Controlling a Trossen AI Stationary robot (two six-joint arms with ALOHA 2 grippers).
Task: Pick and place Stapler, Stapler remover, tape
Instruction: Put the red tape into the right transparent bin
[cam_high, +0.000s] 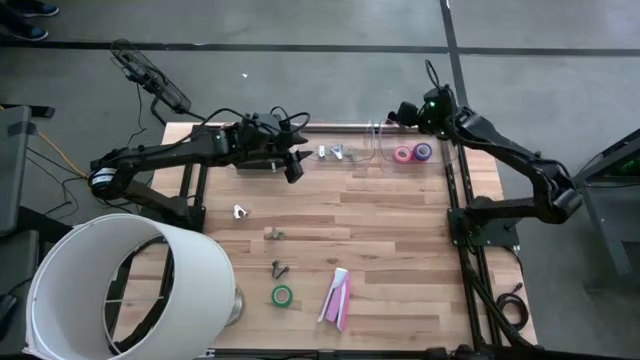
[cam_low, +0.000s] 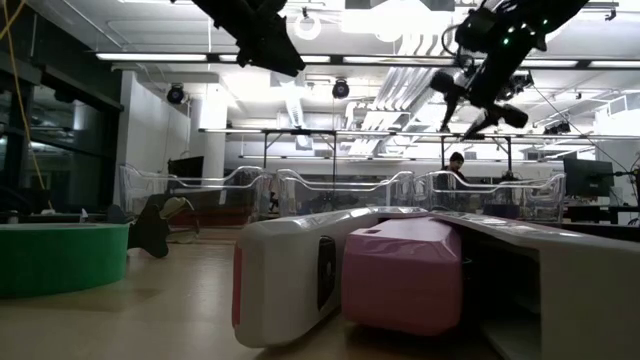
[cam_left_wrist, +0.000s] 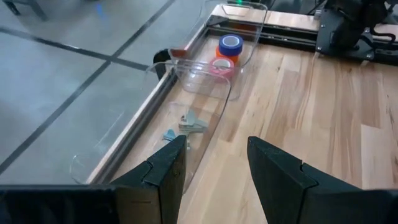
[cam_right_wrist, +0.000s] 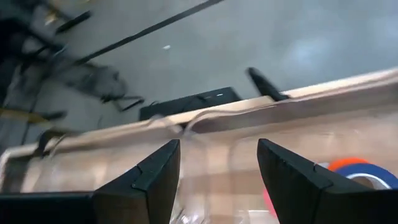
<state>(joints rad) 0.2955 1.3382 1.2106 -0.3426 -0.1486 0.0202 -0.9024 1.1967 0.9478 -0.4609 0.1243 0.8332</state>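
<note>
Both my left gripper (cam_left_wrist: 214, 163) and right gripper (cam_right_wrist: 217, 163) hang empty, fingers apart. Green tape (cam_high: 282, 295) near worktop's front edge: light, rigid; pinch across the ring.

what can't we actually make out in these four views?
- High view: small metal pieces on the table are too small to identify.
- Low view: stapler up close blocks the table behind it.
- Right wrist view: tape rolls cut off by the edge, blurred.
- High view: white drum covers the table's near left corner.
</note>
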